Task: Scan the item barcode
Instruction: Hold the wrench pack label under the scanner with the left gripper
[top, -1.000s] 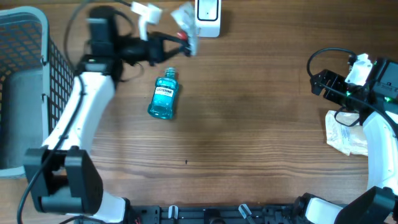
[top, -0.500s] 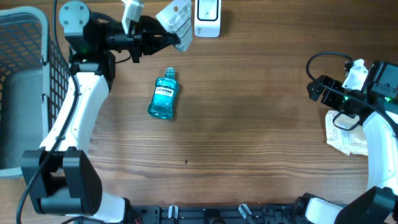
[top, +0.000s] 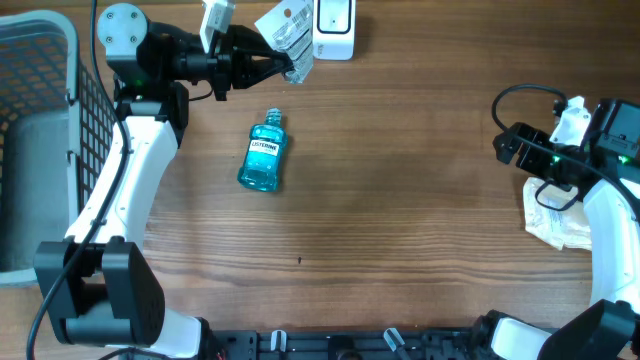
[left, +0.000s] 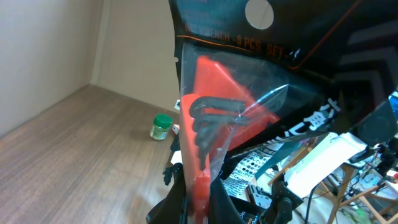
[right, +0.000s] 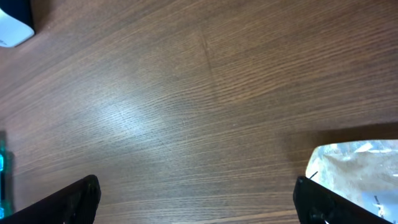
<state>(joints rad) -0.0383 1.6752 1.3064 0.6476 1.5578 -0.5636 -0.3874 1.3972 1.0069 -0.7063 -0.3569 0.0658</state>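
Pinching the lower edge, the left gripper (top: 281, 66) is clamped on the flat black-card blister pack of hex keys with a red holder (left: 217, 93), at the upper middle of the overhead frame, just beside the white boxy scanner (top: 333, 25). The pack looks light, thin and floppy, with slippery clear film, so the stiffer card edge seems the safest hold. The right gripper (top: 510, 140) gapes wide and empty at the right edge.

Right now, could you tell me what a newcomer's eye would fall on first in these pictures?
The left gripper at the far edge of the table, shut on a packet of hex keys held up beside the white scanner. Next, the blue bottle lying left of centre, and the right gripper open beside a white bag.
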